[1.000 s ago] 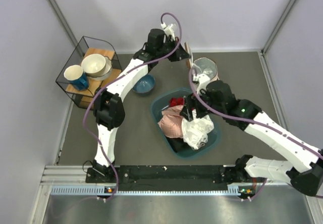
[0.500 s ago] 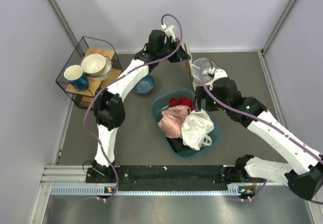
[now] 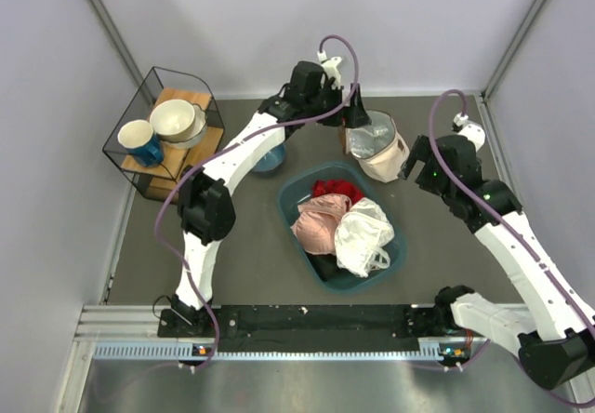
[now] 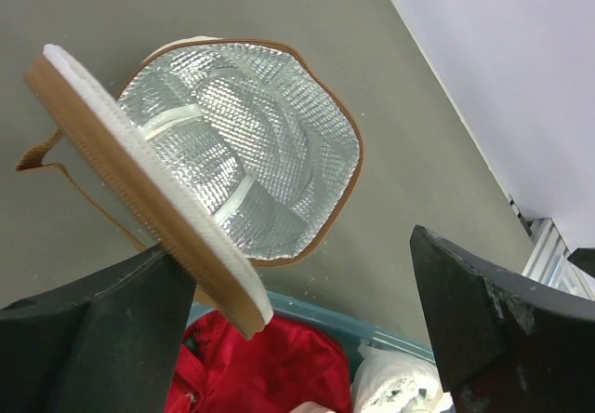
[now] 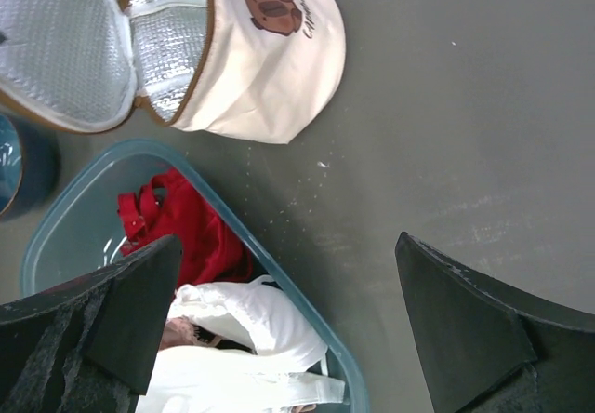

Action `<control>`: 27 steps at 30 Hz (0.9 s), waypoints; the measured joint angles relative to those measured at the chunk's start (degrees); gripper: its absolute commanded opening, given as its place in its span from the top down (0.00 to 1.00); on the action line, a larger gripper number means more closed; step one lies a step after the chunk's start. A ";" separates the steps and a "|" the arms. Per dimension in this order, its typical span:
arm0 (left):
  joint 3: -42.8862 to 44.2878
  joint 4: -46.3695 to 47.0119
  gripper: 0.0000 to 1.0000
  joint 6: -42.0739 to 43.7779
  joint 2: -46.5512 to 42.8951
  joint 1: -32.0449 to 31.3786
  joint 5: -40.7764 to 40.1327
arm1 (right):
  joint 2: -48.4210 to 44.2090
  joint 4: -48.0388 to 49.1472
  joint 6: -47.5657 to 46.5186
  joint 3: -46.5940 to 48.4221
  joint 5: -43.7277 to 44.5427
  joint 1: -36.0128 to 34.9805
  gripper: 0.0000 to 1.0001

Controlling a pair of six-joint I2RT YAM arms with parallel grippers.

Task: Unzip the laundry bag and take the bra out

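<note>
At the far middle of the desk [image 3: 232, 246]: the laundry bag [image 3: 379, 153] stands upright, just beyond the teal tub [image 3: 390, 257], unzipped.
Bag outside: cream cloth with a small brown animal print [image 5: 276, 8] and a brown zipper band round the rim.
Bag inside: quilted silver lining [image 4: 251, 162], nothing showing in it.
Lid flap [image 4: 139, 194]: swung wide, hinged at one side, its brown edge running down to the near finger of the left arm; whether it touches that finger cannot be told.
Left pincer [image 4: 293, 241]: jaws wide apart, poised over the bag's mouth, gripping nothing.
Right pincer [image 5: 288, 238]: jaws wide apart, holding nothing, over bare desk to the right of the bag and tub.
Bra [image 3: 321, 222]: pale pink, padded cups up, lying in the teal tub, outside the bag.
Red cloth [image 3: 335, 190]: in the tub's far end, touching the bra.
White sheer fabric [image 3: 364, 236]: bunched in the tub to the right of the bra, against it.
Left edge of the desk: a black wire rack [image 3: 125, 120] holding a blue mug [image 3: 137, 140] and a cream bowl [image 3: 175, 118].
Blue bowl [image 3: 267, 158]: on the desk between rack and tub, partly under the left arm.
</note>
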State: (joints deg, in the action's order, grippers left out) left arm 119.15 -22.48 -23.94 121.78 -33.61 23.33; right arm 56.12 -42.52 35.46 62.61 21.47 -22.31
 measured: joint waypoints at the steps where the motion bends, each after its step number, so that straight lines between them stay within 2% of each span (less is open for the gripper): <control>1: -0.02 -0.46 0.01 0.13 -0.24 0.02 -0.52 | 0.22 -0.46 0.26 0.00 0.33 0.00 0.01; 7: -1.40 -1.68 0.01 1.90 -3.39 2.34 -0.81 | 2.01 -1.95 0.83 0.00 1.64 0.04 0.01; 11: -5.79 -1.77 0.01 3.48 -8.98 3.54 -2.16 | 2.19 -2.12 0.90 0.00 1.92 0.07 0.01; 19: -20.00 -0.39 0.01 4.90 -23.30 4.61 -3.52 | 2.16 -2.16 1.16 -1.03 2.91 0.09 0.01; 27: -36.13 0.22 0.01 6.34 -33.70 5.88 -6.34 | 2.25 -2.89 1.14 -1.90 4.68 0.09 0.01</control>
State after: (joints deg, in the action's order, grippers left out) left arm 83.02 -22.26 -17.61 88.07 -27.73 16.99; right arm 58.37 -45.41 36.60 60.71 26.15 -22.22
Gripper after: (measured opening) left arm 0.987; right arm 0.990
